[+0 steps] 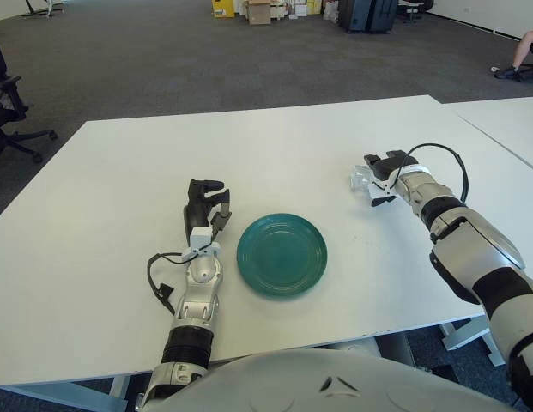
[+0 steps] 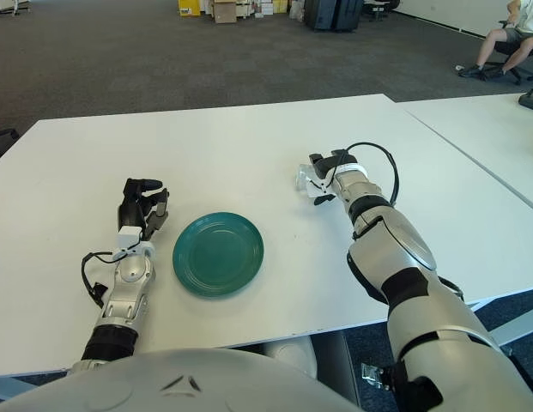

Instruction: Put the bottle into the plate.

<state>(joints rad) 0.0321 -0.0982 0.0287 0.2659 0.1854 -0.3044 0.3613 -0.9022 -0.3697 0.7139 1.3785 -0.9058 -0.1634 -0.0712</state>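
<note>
From my left eye: my right hand [image 1: 382, 178] reaches across the white table [image 1: 120, 172], its fingers open around a small clear bottle [image 1: 360, 180], well right of the green plate [image 1: 281, 254]. My left hand [image 1: 206, 206] lies just left of the plate, fingers curled, holding nothing.

From my right eye: the bottle [image 2: 305, 180] sits between my right hand's open fingers, apart from the plate [image 2: 218, 253].

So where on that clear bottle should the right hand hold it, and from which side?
Around its middle, from the right, as the right hand is placed now: fingers are open around the small clear bottle, with its left end poking out toward the green plate. The left hand shows left of the plate.
</note>
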